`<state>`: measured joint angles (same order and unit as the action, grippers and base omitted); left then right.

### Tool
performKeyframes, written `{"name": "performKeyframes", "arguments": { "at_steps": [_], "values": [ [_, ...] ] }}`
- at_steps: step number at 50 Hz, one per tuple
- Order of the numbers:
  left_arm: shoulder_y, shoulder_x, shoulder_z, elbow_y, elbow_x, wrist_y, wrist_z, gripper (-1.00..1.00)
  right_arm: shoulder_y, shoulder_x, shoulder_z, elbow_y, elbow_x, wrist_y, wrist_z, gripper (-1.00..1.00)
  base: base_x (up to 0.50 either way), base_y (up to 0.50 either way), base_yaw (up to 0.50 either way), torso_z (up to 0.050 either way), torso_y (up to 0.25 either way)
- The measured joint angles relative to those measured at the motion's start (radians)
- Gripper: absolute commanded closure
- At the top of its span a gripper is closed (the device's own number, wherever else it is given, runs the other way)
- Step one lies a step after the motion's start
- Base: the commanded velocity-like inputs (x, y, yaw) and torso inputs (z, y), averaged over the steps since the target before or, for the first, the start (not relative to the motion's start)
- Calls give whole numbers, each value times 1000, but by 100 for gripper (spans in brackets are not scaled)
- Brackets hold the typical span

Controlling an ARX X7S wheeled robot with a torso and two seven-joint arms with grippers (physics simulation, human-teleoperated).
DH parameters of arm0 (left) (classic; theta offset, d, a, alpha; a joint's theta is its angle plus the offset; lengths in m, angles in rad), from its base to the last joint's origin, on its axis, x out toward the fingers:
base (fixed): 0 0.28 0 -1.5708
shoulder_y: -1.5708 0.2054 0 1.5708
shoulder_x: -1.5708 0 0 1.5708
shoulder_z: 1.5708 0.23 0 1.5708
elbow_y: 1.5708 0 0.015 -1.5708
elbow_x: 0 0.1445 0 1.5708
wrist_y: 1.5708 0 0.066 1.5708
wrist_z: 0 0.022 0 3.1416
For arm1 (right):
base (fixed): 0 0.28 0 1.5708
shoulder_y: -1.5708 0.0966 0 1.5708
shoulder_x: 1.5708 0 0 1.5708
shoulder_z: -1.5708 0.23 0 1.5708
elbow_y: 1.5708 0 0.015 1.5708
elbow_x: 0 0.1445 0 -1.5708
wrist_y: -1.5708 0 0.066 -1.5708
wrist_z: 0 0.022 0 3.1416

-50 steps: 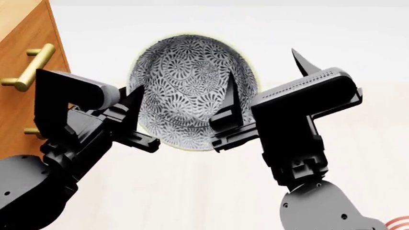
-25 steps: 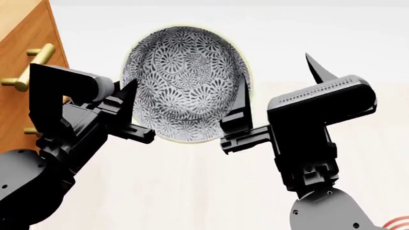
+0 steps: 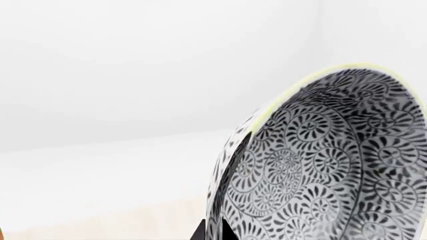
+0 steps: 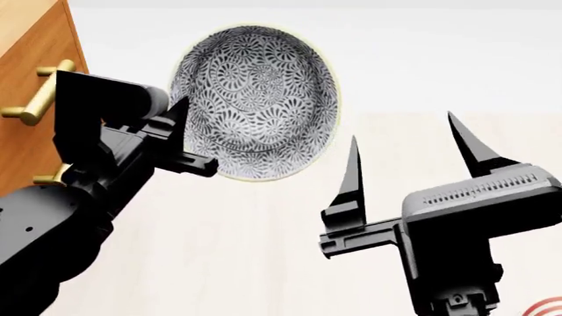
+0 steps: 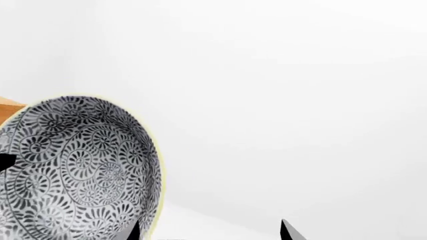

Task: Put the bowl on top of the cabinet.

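The bowl point(image 4: 255, 99), white with a dense grey-black floral pattern and a pale yellow rim, hangs tipped on its edge in the air beside the orange-brown cabinet point(image 4: 35, 59). My left gripper point(image 4: 180, 131) is shut on the bowl's left rim. In the left wrist view the bowl point(image 3: 327, 165) has its wall pinched between the jaws of the left gripper point(image 3: 213, 231). My right gripper point(image 4: 404, 131) stands open, lower and to the right of the bowl, holding nothing. The right wrist view has the bowl point(image 5: 73, 170) off to one side of the open right gripper point(image 5: 211, 231).
A brass bar handle point(image 4: 39, 92) sticks out from the cabinet front close to my left arm. A sliver of a plate with red rings point(image 4: 546, 307) shows at the bottom right corner. Pale wooden floor and a white wall lie behind.
My right gripper has drawn away from the bowl, down and to the right. The left gripper has lifted the bowl slightly up.
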<state>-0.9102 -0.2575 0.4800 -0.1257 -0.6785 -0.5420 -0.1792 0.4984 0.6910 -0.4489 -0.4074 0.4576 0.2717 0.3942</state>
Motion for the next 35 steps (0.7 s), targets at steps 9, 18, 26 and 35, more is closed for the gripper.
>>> {"name": "performKeyframes", "arguments": {
  "at_steps": [9, 18, 26, 35],
  "values": [
    [-31, -12, 4, 19, -3, -19, -4, 100, -215, 29, 88, -73, 18, -122, 89, -100, 0, 0, 0, 1, 1],
    [-103, -23, -29, 51, -53, -94, -30, 100, -490, 19, 183, -107, 3, -361, 141, -100, 0, 0, 0, 0, 0],
    [-148, -33, -55, 68, -93, -152, -55, 100, -630, 4, 225, -114, -16, -488, 163, -100, 0, 0, 0, 0, 0],
    [-189, -38, -80, 69, -135, -210, -79, 100, -721, -4, 248, -131, -39, -562, 178, -100, 0, 0, 0, 0, 1]
  ]
}}
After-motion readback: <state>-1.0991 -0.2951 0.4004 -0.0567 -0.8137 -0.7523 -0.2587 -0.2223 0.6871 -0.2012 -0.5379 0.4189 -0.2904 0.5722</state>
